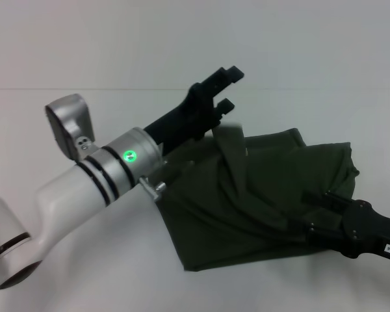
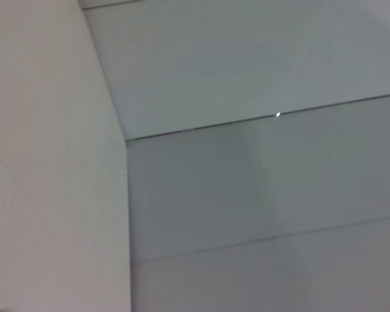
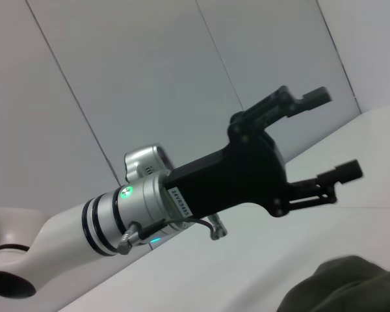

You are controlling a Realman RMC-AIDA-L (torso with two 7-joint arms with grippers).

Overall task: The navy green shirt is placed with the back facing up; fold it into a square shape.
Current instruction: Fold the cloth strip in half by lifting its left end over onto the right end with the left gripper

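Right wrist view: left gripper [image 3: 331, 133] seen farther off, raised in the air against panelled wall [image 3: 149, 71]. Black body on silver wrist section with green light [image 3: 125, 192] lit; white arm link behind. Fingers [image 3: 315, 96] spread apart, nothing between them. Corner of navy green shirt [image 3: 341, 289] shows as rumpled dark fold on white table [image 3: 247, 273], below and apart from the gripper
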